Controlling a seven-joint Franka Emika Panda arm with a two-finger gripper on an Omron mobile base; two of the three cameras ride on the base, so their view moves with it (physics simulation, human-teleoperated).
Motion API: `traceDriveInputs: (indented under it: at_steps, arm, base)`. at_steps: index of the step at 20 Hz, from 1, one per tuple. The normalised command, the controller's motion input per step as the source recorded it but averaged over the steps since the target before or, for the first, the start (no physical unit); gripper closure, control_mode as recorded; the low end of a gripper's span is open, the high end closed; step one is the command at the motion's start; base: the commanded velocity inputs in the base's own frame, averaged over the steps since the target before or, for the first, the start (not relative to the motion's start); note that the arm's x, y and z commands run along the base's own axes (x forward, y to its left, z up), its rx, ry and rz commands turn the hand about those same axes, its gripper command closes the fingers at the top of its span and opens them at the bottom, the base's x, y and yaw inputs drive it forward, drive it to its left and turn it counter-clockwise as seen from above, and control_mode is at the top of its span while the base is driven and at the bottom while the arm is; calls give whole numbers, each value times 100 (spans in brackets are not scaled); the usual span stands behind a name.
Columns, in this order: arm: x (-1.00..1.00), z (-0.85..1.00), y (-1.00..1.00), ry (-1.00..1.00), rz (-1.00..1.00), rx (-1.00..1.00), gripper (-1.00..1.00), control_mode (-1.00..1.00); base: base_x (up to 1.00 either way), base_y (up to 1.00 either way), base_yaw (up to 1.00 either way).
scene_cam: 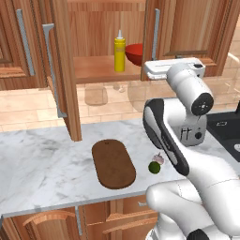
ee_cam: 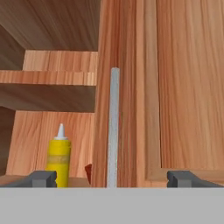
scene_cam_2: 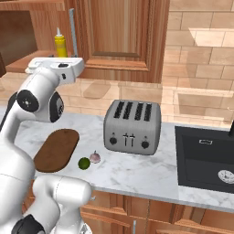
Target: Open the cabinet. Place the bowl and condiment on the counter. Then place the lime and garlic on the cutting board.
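presently the cabinet has its left door swung out and its right door not fully open. condiment and bowl sit together on the lower shelf. gripper, jaws released wide, faces the right door's handle. lime and garlic touch on the counter, just right of the cutting board.

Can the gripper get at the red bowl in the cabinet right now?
Probably not straight on: the right cabinet door covers part of the bowl, and the open gripper faces that door's handle.
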Motion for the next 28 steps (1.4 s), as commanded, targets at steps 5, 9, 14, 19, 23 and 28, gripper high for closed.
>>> traceDriveInputs:
  at_steps: [5, 9, 14, 19, 23, 28]
  arm:
    - [31, 0, -1, 0, 0, 2, -100, -100]
    - [34, -4, 0, 0, 3, 0, -100, -100]
    - [29, -1, 0, 0, 4, 0, -100, -100]
    - [19, 0, -1, 0, 5, 0, -100, -100]
    - [17, 0, -6, 0, 1, 0, -100, -100]
    - [11, 0, -15, 0, 0, 0, -100, -100]
  base:
    - [0, 0, 0]
    - [0, 0, 0]
    - [0, 0, 0]
    - [0, 0, 0]
    - [0, 0, 0]
    - [0, 0, 0]
